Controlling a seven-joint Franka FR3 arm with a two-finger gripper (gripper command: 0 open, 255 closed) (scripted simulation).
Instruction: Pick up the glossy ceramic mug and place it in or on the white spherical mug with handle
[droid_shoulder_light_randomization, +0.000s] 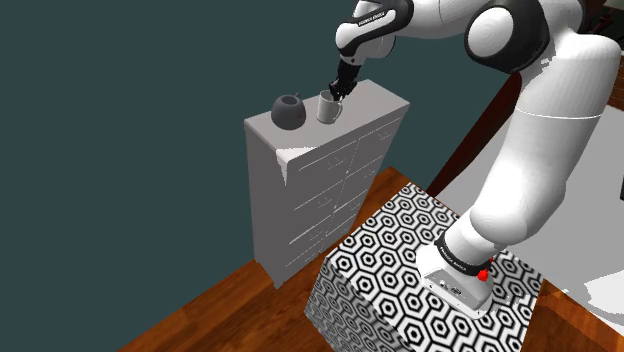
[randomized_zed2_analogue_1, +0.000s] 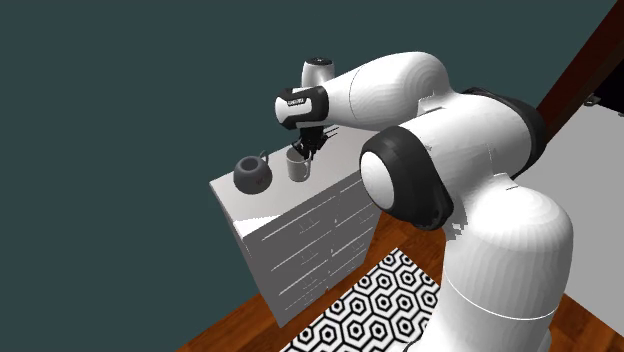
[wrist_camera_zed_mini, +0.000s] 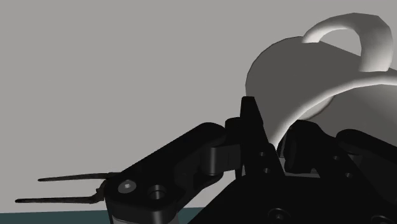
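A light grey mug (droid_shoulder_light_randomization: 328, 108) with a handle stands upright on top of a grey dresser (droid_shoulder_light_randomization: 330, 190). Just to its left in the shoulder view sits a dark grey spherical mug (droid_shoulder_light_randomization: 289, 111) with a small handle. My black gripper (droid_shoulder_light_randomization: 337, 93) comes down onto the light mug's rim from above. In the wrist view the mug (wrist_camera_zed_mini: 299, 76) has its wall running down between my fingers (wrist_camera_zed_mini: 251, 127), and the gripper (wrist_camera_zed_mini: 280, 143) is shut on that wall. The second exterior view shows the gripper (randomized_zed2_analogue_1: 306, 150) over the mug (randomized_zed2_analogue_1: 298, 166), with the round mug (randomized_zed2_analogue_1: 253, 174) beside it.
The dresser top is narrow, with edges close to both mugs. Behind it is a dark teal wall. My stand (droid_shoulder_light_randomization: 420, 270), patterned in black and white hexagons, sits on a wood floor (droid_shoulder_light_randomization: 230, 310) in front of the dresser.
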